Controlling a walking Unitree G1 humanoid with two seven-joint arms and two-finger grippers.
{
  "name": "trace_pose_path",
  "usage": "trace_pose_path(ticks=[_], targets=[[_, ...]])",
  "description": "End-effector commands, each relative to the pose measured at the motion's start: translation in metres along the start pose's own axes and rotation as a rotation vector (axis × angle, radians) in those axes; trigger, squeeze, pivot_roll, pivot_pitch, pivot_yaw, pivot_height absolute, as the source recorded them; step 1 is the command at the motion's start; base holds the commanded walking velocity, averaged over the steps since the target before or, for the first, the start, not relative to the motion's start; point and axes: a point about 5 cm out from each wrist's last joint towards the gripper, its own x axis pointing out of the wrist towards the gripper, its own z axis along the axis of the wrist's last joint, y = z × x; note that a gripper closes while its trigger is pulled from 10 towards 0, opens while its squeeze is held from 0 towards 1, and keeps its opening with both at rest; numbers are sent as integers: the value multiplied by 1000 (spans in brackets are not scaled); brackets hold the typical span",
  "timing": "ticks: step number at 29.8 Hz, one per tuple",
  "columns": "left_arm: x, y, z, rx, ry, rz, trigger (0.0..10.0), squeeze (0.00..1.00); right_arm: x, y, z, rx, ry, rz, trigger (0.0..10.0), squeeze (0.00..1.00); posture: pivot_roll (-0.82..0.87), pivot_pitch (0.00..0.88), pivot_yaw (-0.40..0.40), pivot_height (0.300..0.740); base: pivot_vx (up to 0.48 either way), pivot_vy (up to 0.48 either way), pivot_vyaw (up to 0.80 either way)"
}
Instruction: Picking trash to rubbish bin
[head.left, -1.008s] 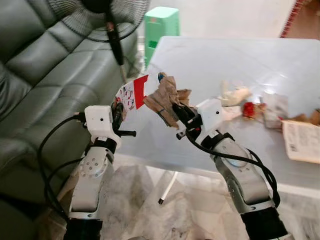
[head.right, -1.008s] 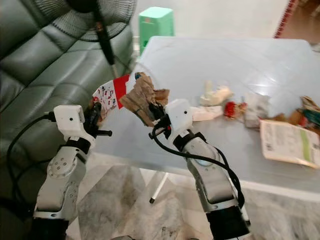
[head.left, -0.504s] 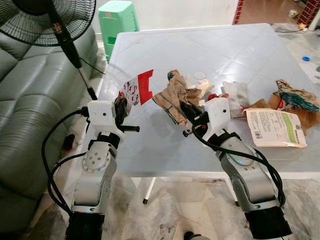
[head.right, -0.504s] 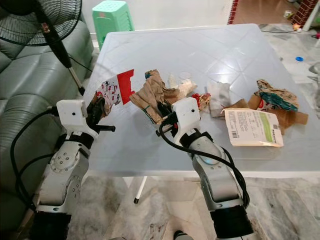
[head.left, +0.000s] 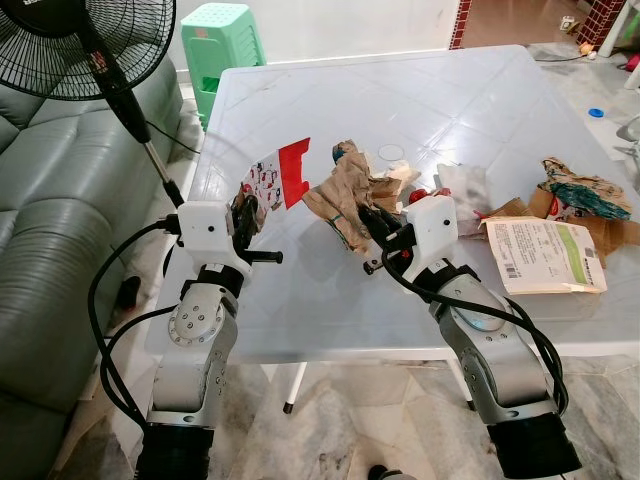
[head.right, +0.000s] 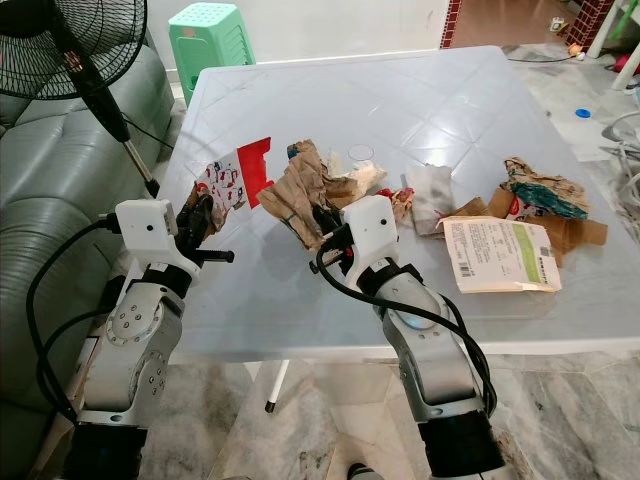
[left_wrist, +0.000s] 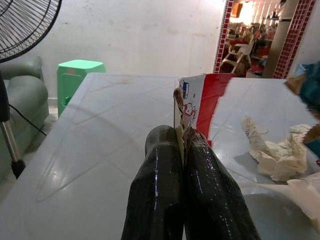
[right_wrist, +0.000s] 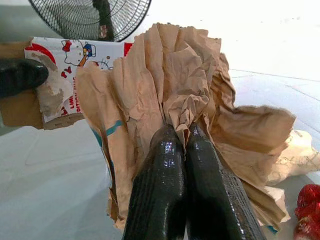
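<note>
Arms were both raised from the elbows over the near edge of the white table (head.left: 300, 310), forearms angled up and inward. Left gripper (left_wrist: 181, 142) had its two black fingers pressed together on the lower edge of a red and white printed carton scrap (head.left: 274, 177), which stood up beyond the fingertips, clear of the tabletop. Right gripper (right_wrist: 179, 134) was clamped on a crumpled brown paper bag (right_wrist: 165, 95), the paper fanning out above and to both sides of the fingertips. Bag and carton scrap sat just beside each other between the two grippers. Beyond the right fingers, more rubbish lay on the table: crumpled white paper (head.right: 362, 179), a flat printed packet (head.right: 500, 254), torn brown wrapping (head.right: 545, 189). Standing fan (head.left: 95, 45) and green stool (head.left: 222, 30) stood beyond the left fingers, by the grey sofa (head.left: 50, 230).
</note>
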Motion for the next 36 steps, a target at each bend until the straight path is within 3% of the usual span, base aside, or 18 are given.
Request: trace_pose_path(ticks=[1, 12, 25, 36], targets=[[-1, 5, 1, -2, -2, 6, 3137, 0, 3, 6, 6, -1, -27, 26, 0, 0, -18, 90, 58, 740, 0, 0, 0], [-1, 5, 0, 3, 7, -4, 3569, 0, 3, 7, 6, 0, -27, 25, 0, 0, -17, 90, 61, 740, 0, 0, 0], [0, 3, -1, 0, 11, -16, 3686, 0, 4, 5, 6, -1, -30, 23, 0, 0, -17, 83, 61, 740, -267, 0, 0], [0, 3, 0, -3, 11, -19, 4000, 0, 5, 6, 6, 1, -31, 22, 0, 0, -15, 82, 61, 740, -294, -280, 0]])
